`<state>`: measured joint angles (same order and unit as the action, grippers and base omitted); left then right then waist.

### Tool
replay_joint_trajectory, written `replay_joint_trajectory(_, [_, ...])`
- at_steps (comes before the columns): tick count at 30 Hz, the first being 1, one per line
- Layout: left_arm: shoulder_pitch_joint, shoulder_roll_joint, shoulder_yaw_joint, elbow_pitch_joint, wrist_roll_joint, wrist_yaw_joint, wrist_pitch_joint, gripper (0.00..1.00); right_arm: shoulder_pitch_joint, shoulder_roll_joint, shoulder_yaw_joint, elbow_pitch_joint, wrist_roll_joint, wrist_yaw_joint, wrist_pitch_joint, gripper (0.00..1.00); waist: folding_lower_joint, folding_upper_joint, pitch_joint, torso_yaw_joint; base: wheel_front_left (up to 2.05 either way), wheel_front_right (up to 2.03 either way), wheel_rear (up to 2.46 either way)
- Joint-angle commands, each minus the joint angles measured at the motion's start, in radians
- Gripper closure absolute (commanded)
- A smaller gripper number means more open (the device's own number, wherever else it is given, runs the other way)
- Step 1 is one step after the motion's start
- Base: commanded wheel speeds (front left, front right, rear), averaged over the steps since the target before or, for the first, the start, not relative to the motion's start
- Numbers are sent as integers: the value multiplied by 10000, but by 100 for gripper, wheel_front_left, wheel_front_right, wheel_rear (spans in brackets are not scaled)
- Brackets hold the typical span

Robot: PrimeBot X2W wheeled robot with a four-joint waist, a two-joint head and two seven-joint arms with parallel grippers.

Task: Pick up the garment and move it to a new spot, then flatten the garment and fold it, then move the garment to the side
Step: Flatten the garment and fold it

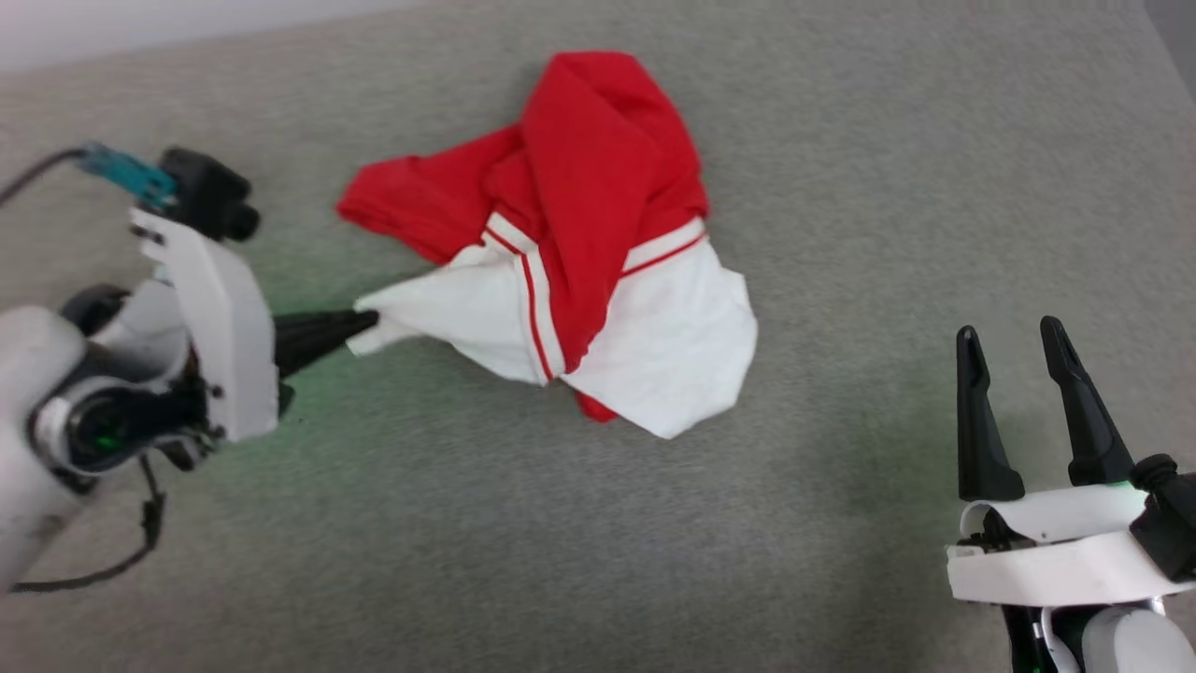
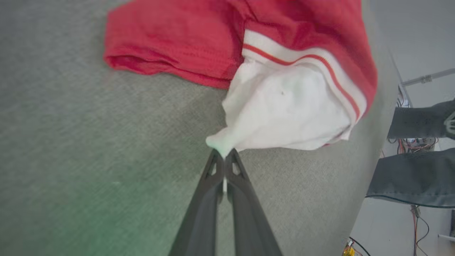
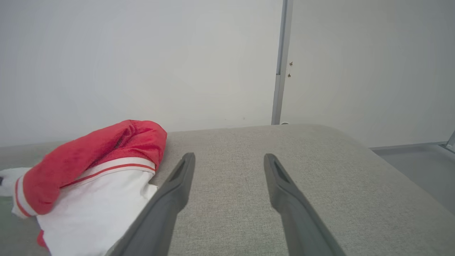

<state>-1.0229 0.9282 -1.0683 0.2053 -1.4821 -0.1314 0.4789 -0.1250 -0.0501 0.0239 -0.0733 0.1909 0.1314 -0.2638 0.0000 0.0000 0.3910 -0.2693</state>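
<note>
The shirt lies in a crumpled heap on the counter, towards the far middle in the head view. Red body cloth is bunched over the top and the white sleeves spill out on the near side. The left pincer slants down a little above the surface, its fingers pressed together on the tip of one white sleeve. In the left wrist view that tip is drawn to a point between the pincer's fingers, with a sliver of white caught in the gap. A grip on an outlying corner looks chosen so the heap can be lifted or dragged to a new spot by one end, and that should let the shirt hang out of its tangle. So the pick-up appears to be just starting; flattening and folding are not yet done.

The right pincer waits at the near right, well apart from the cloth, fingers spread and holding nothing. It is probably kept ready for a second corner.

The counter is covered in grey woven fabric with a rounded corner, and a green glow tints it beside the left wrist. Behind it stands a pale wall with a vertical strip. Wires and dark grey shapes that I cannot identify lie past the counter's edge.
</note>
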Motion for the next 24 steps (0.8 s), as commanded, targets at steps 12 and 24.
replay_joint_trajectory(12, [805, 1603, -24, 1567, -173, 17, -1052, 100, -399, -2, 27, 513, -521, -14, -10, 0, 0, 0, -942, 1457, 0, 0, 0])
replay_joint_trajectory(24, [801, 1326, -823, 3743, 1118, 18, -2195, 100, -143, -1, -90, 464, -1026, -14, -10, 0, 0, 0, -753, 1422, 0, 0, 0])
